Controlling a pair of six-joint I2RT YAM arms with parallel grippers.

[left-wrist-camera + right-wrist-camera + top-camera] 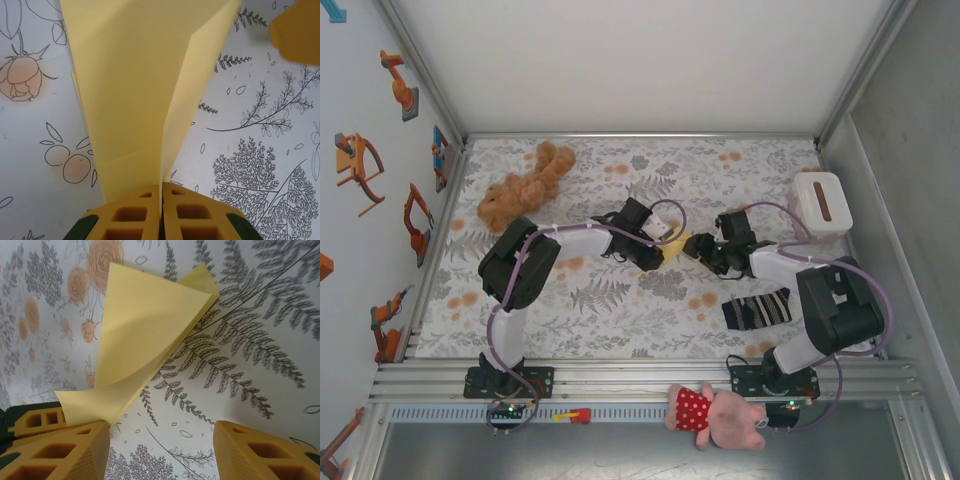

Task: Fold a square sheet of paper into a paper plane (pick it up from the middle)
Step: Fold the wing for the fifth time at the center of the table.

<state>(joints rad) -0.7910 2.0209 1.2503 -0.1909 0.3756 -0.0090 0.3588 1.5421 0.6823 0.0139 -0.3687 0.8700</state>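
The pale-yellow sheet of paper [130, 85] is folded along a centre crease into a tapering, plane-like shape. My left gripper [161, 186] is shut on its narrow end at the crease, and the paper [678, 243] hangs just above the middle of the floral table. In the right wrist view the paper [145, 325] fans out up and right, its lower corner pinched by the left gripper's fingers [37, 422]. My right gripper [160, 432] is open beside it, its left finger [75, 450] close to the paper's lower edge, with nothing between the jaws. The right gripper [705, 248] faces the left gripper [662, 247].
A brown teddy [525, 185] lies at the back left, a white box [820, 203] with a brown slot at the back right. A striped sock [757, 308] lies by the right arm. A pink doll in a red dress [715, 415] sits on the front rail.
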